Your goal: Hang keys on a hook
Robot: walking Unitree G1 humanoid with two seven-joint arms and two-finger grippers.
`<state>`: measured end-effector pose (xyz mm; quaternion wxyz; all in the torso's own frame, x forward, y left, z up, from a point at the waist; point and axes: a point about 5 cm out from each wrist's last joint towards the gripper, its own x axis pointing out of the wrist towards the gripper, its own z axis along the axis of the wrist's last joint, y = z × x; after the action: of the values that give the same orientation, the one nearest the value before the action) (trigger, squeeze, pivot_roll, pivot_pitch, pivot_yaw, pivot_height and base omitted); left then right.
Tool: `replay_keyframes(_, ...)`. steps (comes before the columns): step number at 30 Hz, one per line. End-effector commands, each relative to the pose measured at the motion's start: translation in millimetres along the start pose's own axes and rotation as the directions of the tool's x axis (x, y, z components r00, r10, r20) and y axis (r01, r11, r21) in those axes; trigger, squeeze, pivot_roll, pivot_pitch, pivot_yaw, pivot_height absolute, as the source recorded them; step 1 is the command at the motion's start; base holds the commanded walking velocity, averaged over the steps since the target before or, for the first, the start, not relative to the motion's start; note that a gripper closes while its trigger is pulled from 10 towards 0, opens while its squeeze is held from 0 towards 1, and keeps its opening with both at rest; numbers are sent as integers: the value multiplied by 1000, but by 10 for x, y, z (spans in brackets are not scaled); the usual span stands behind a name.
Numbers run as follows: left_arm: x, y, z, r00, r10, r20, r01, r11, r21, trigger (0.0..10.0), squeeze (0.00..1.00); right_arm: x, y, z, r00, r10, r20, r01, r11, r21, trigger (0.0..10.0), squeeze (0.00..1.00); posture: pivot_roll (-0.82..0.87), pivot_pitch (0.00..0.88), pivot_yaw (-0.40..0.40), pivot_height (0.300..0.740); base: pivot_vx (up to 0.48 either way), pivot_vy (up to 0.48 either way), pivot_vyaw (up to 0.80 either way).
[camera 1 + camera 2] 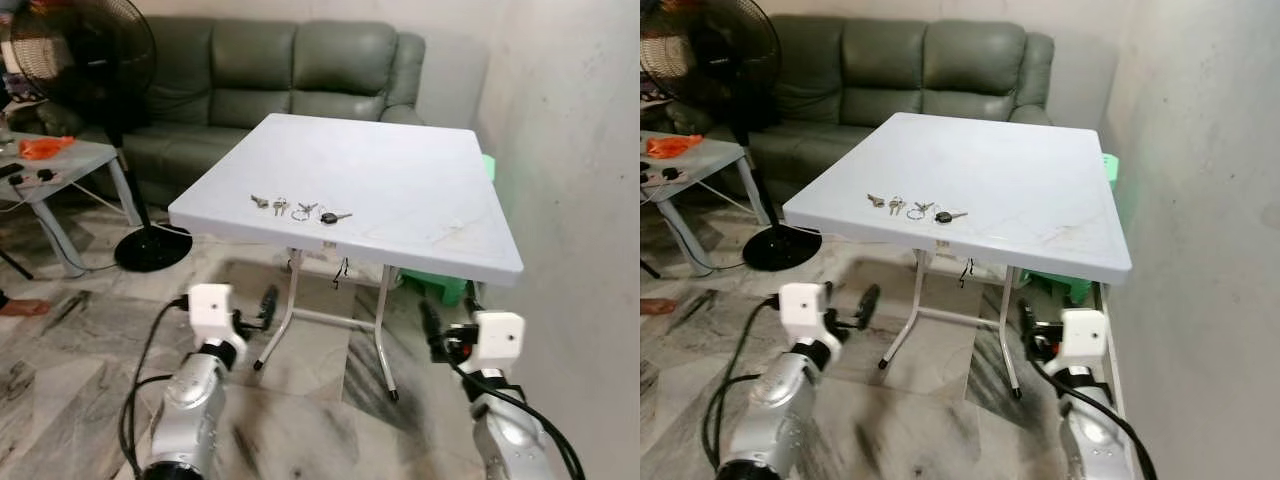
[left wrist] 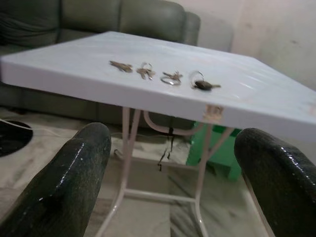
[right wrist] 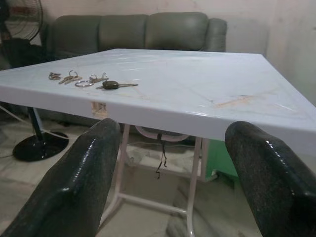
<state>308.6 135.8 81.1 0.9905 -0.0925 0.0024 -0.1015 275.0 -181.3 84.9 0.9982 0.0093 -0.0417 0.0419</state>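
Several keys lie in a row near the front edge of a white folding table (image 1: 420, 190): a small bare key (image 1: 259, 201), two ringed bunches (image 1: 280, 206) (image 1: 307, 209) and a black-headed key (image 1: 335, 216). Both grippers hang low in front of the table, slightly above the height of its top. My left gripper (image 1: 265, 305) is short of the front left corner, open, with nothing between its fingers (image 2: 74, 182). My right gripper (image 1: 432, 322) sits short of the front right edge, also open and holding nothing; its fingers (image 3: 269, 182) frame the table edge. The same keys (image 2: 170, 78) show in the left wrist view.
A green sofa (image 1: 270, 70) stands behind the table, and a black standing fan (image 1: 85, 60) with its round base at the left. A small side table (image 1: 60, 165) carries an orange item. A green stool (image 1: 445, 285) sits under the table. A plaster wall (image 1: 580, 150) closes the right side.
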Motion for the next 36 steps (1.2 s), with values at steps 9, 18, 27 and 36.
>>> replay_keyframes(9, 35, -79, 24, 1000, -18, 13, 18, 1000, -3, 10000, 0, -17, -65, 6, 1000, -16, -2, 16, 1000, -8, 10000, 0, -51, 0, 2, 740, 0, 428, 0)
replay_keyframes(18, 35, -78, 22, 1000, -18, 13, 18, 1000, -4, 10000, 0, -20, -62, 5, 1000, -15, -2, 15, 1000, -6, 10000, 0, -51, 0, 4, 740, 0, 434, 0)
replay_keyframes(27, 33, -84, 21, 1000, -18, 13, 18, 1000, -5, 10000, 0, -32, -64, 4, 1000, -15, -4, 15, 1000, -7, 10000, 0, -53, 0, 3, 740, 0, 436, 0)
replay_keyframes(36, 31, -94, 14, 1000, -22, 14, 22, 1000, -6, 10000, 0, -54, -67, -4, 1000, -17, -8, 17, 1000, -9, 10000, 0, -57, 0, 3, 740, 151, 414, 0)
